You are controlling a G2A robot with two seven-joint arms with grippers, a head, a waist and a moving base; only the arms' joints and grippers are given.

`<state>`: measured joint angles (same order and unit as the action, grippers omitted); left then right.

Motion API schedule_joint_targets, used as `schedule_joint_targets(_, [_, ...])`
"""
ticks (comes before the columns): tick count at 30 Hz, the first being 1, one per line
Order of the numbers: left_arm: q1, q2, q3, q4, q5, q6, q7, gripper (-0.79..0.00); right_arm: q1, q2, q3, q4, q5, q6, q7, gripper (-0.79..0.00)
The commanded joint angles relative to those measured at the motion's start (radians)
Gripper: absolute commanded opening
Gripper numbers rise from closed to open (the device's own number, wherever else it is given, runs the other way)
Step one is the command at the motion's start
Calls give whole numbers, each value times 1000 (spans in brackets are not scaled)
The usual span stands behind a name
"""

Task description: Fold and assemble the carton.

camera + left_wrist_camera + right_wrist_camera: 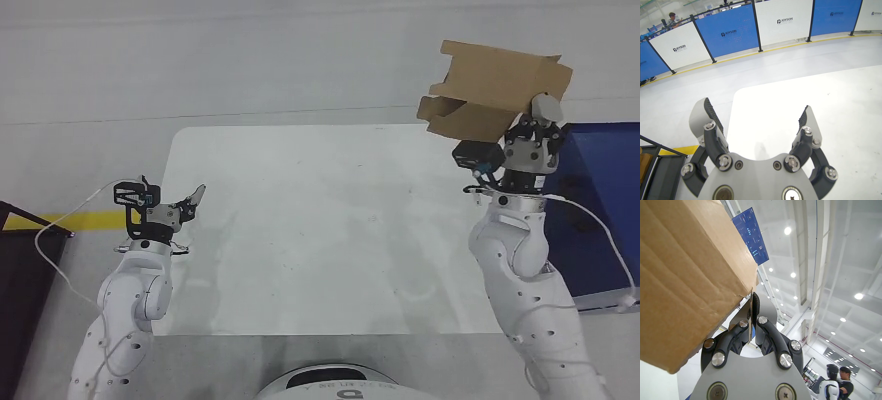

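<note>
Top camera. We recorded the carton (495, 92), brown cardboard, partly opened with its flaps loose, held in the air by the right gripper (535, 120). It sat at the far right corner of the white desk (320, 260), not touching the surface. The left gripper (190, 203) hung over the desk's left edge with its fingers spread and nothing between them. We saw a blue surface (600, 210) beside the desk's right side and a yellow floor line (90, 218) at the left.

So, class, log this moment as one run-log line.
right gripper: shut on carton, raised | left gripper: open, at table edge | assembly: unfinished
</note>
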<state>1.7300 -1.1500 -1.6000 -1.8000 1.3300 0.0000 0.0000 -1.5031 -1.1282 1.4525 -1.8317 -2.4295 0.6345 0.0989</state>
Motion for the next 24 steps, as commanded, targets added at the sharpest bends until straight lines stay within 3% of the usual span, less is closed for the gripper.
schedule_joint_targets(1, [0, 0, 0, 0, 0, 0, 0, 0, 1, -5, -4, 0, -27, 3, 17, -785])
schedule_joint_targets(8, [0, 0, 0, 0, 0, 0, 0, 0, 8, -15, -7, -10, 51, -63, -2, -785])
schedule_joint_targets(15, [0, 0, 0, 0, 0, 0, 0, 0, 20, -22, -37, -37, 270, -265, -100, -785])
schedule_joint_targets(18, [0, 0, 0, 0, 0, 0, 0, 0, 4, -24, -49, -73, 441, -430, -129, -785])
schedule_joint_targets(24, [-1, 0, -3, 1, 0, 5, 2, 0, 4, -24, -49, -73, 441, -430, -129, -785])
